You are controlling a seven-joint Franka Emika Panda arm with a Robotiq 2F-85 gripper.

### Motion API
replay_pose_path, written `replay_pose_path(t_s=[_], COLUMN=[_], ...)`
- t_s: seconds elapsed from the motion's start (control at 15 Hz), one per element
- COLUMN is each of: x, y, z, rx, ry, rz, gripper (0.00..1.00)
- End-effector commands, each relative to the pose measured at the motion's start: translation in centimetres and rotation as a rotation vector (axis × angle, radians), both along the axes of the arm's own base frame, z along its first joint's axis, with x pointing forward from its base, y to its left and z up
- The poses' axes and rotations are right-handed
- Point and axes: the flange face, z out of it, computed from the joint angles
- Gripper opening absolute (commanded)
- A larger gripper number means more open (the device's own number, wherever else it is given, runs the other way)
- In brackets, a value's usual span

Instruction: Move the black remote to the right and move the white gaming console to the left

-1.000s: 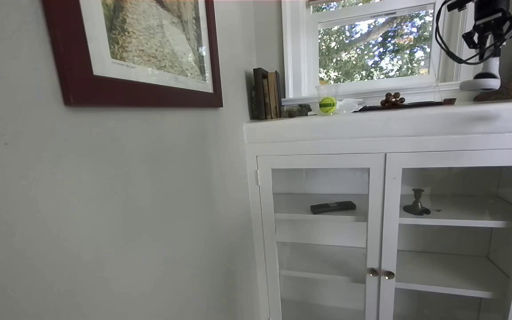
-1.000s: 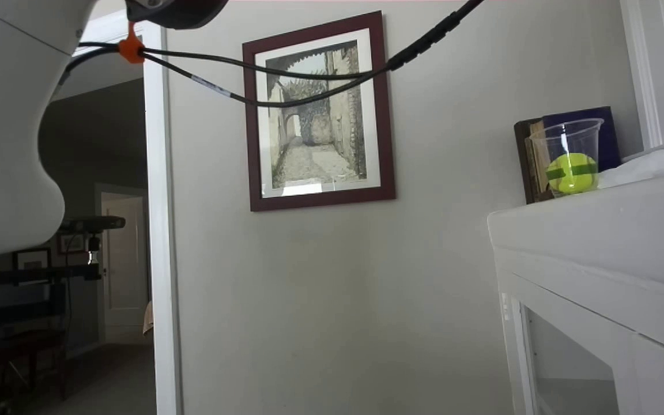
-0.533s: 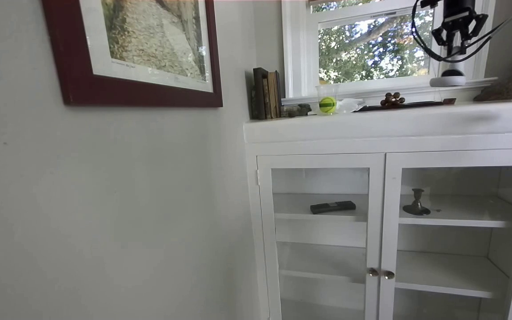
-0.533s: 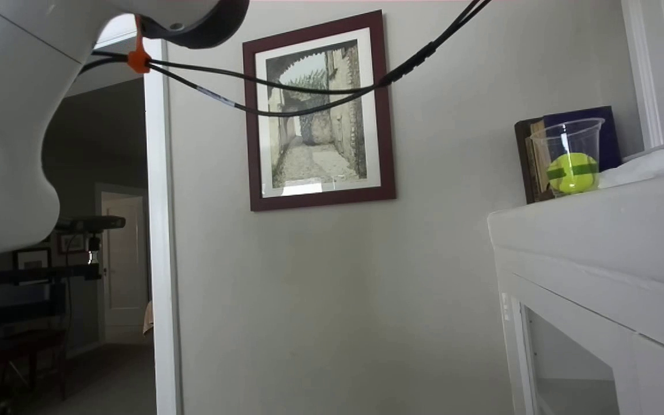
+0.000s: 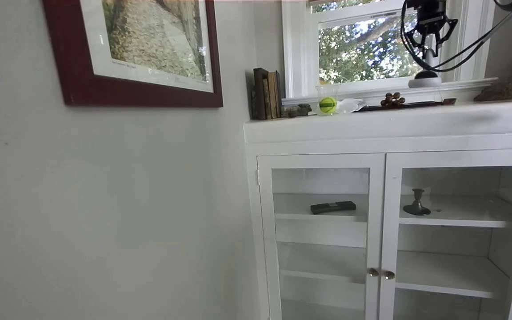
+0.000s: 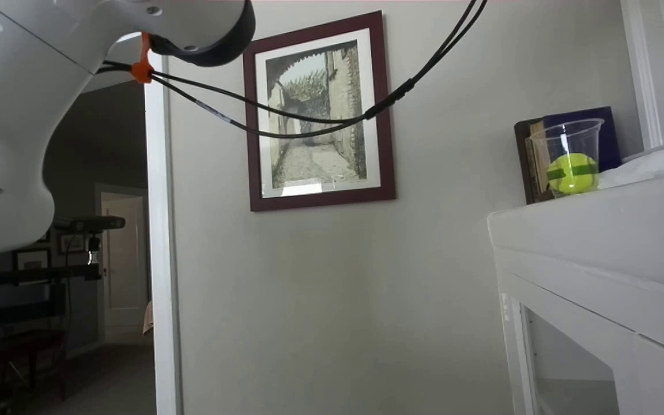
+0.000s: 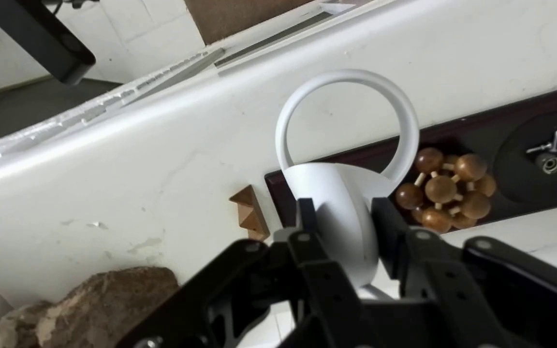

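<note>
The gripper pinches the white gaming console between its two fingers, one on either side of the body. The console hangs in the air, its ring farthest from the fingers; in an exterior view it shows in front of the window, ring lowest, above the cabinet and apart from it. The black remote lies on the upper shelf behind a glass door, well apart from the gripper. Behind the neighbouring door a dark candlestick stands upright.

On top of the cabinet, old books stand near the wall, and near them a clear cup has a yellow-green ball inside, seen in both exterior views. In the wrist view a cluster of wooden balls sits on a dark tray; a small notched piece of wood lies just beside the tray's end, and a brown rock lies farther off
</note>
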Motion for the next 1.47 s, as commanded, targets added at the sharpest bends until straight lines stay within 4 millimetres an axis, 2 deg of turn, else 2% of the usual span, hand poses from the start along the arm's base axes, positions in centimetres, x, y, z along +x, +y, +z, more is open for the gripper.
replay_pose_path(t_s=[0.0, 1.4], x=[0.4, 2.6], y=[0.3, 3.7], z=[1.0, 1.7], rx=[-0.034, -0.001], ry=[-0.004, -0.021], rz=[0.172, 1.023], gripper=[0.08, 0.08])
